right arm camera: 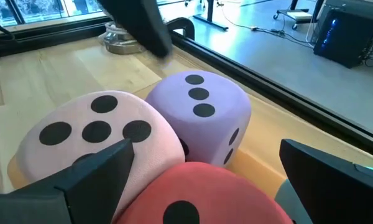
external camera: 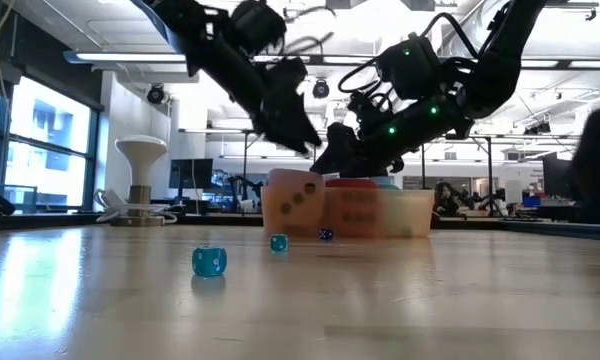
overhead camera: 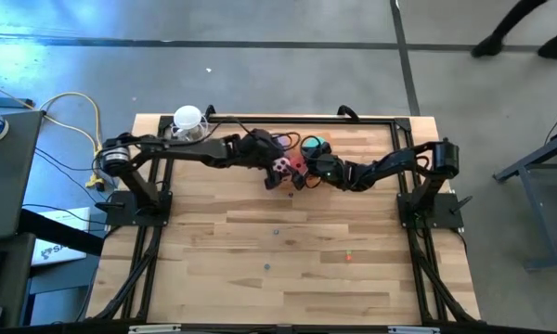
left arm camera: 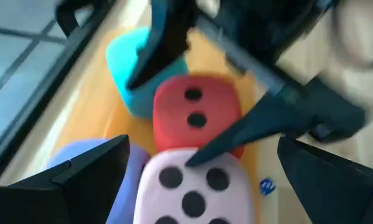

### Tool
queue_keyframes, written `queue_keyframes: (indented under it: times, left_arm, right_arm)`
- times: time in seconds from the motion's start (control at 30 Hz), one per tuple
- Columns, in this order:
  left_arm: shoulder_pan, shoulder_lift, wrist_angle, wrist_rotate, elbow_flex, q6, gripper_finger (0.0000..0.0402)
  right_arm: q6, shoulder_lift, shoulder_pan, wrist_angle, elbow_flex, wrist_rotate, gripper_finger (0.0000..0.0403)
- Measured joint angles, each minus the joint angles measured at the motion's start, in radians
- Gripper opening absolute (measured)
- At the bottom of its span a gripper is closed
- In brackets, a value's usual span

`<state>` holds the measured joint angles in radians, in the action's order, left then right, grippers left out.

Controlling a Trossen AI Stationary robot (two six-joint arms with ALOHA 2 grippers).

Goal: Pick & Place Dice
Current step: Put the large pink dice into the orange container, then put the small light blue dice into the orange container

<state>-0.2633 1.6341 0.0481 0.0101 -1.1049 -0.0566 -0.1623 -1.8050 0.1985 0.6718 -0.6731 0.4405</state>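
Four dice packed together in shallow orange tray [left arm camera: 87, 106] near desk's [overhead camera: 288, 260] far edge: pink die [right arm camera: 96, 134], purple die [right arm camera: 202, 112], red die [left arm camera: 196, 109], teal die [left arm camera: 127, 65], all touching or nearly so. Pink pressed against purple and red in right wrist view; teal tucked just behind red in left wrist view. None lifted yet.

Left gripper [left arm camera: 202, 162] poised right above pink die, fingers spread wide to either side, pinching nothing. Right gripper [right arm camera: 205, 177] likewise spread wide, hovering low over red die, empty. Both arms crowded over same small cluster from opposite sides, wrists nearly meeting in high view.

Likely trouble from here:
- Collision between grippers, given both converging on neighbouring dice at once; one finger of right gripper already crossing in front of left wrist camera, just over red and pink.
- Finger landing on top of a neighbouring die instead of sliding down beside target, since hardly any gap between cubes.
- Two dice squeezed together in one closing, soft bodies deforming and one popping loose.
- Tray dragged or tipped by sideways push against its low wall.

Several tiny dice scattered loose on bare desk closer in, including small teal one [external camera: 209, 261] and small blue one [external camera: 325, 234]; not the target, but liable to be knocked by a dropped cube.
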Motion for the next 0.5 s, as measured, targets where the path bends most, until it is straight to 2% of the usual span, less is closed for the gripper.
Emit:
queue_keyframes:
  times: [0.13, 0.3, 0.5]
  left_arm:
    - [0.021, -0.04, 0.011, 0.0, 0.0, 0.011, 0.0398]
    - [0.049, -0.086, 0.034, -0.035, 0.0, 0.077, 0.0398]
    - [0.08, -0.16, 0.145, -0.065, 0.0, 0.08, 0.0398]
  right_arm:
    - [0.026, 0.009, 0.004, 0.05, 0.004, -0.003, 0.04]
    - [0.138, 0.094, -0.017, 0.025, 0.008, -0.012, 0.04]
    - [0.163, 0.232, -0.073, -0.079, 0.005, 0.0, 0.04]
